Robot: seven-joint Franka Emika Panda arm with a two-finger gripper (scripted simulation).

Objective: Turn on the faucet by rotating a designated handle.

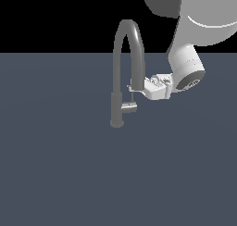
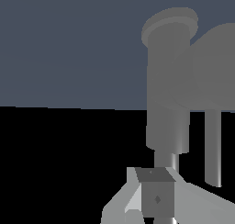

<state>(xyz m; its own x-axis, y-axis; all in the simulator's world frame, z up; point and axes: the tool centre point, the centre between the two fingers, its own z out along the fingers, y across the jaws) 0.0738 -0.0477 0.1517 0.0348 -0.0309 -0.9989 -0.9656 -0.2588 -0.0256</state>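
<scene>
Fingers [image 1: 134, 88]: spread cannot be told, the tips lying at the thin lever beside the spout's falling end, just above the handle [image 1: 129, 107]. Handle is sticking sideways from the faucet [image 1: 117, 100] base column, gripper [image 1: 137, 89] reaching in level from beyond it. Judgement: tips should be bearing on the thin lever, not the spout, and pushing steadily round the stub's axis.

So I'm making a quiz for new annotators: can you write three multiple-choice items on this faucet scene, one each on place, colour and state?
1. Where does the short silver-grey cylindrical handle sit?
A. on the base column's side
B. at the arch's top
C. lying on the floor

2. What colour is the tall gooseneck faucet?
A. red
B. dark grey
C. gold

3. Where is the white gripper?
A. far off, above the faucet
C. at the handle's thin rod lever
B. resting on the floor

Answers: 1 A, it juts sideways from the column. 2 B, matte dark grey. 3 C, its tips reach the rod beside the spout.
</scene>
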